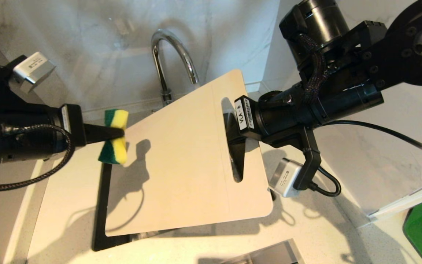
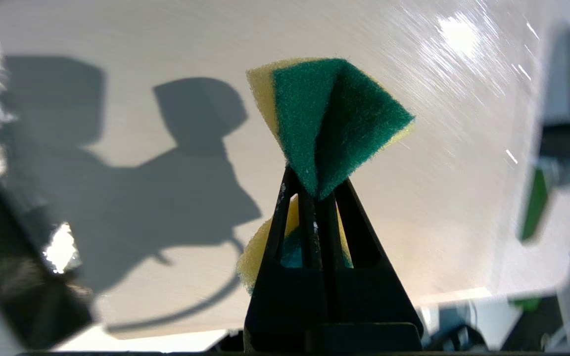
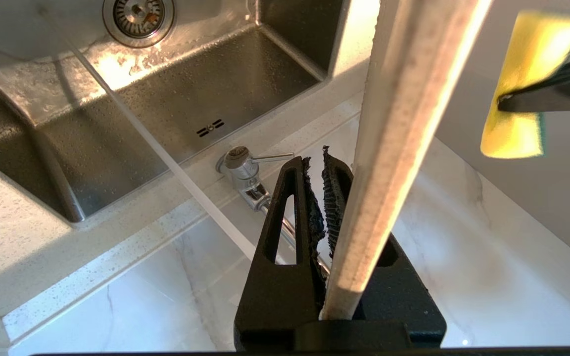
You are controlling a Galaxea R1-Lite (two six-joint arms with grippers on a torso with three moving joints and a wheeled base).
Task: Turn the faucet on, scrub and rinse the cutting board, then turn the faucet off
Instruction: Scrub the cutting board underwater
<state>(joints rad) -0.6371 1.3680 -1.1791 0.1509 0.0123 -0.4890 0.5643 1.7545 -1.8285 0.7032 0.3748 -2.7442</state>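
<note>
Step in hand: scrubbing. Water runs in a thin stream into the sink, so the faucet is judged already on, its side lever swung out from the base.

The cutting board is held up over the sink, tilted, with its handle slot toward the robot's right. The faucet's arched spout stands just behind its far edge. Fine scratch marks show on the face in the left wrist view; no suds or water film can be confirmed on it.

Right gripper: the fingers sit at the handle end of the board, nearly together. The right wrist view shows the board edge-on, lying against the outer side of one finger, with the tips apparently reaching through the slot. Whether this is a true pinch or a hooked support, I cannot tell.

Left gripper: fingers clamped tight on the sponge, yellow foam with a green scouring layer, squeezed at its middle so both ends flare. The sponge is at the board's left edge, and contact with the face is not certain.

Next move, as judged: press the sponge against the board and stroke across the face while the right arm keeps the board steady. Rinsing under the stream and closing the lever remain to be done.
</note>
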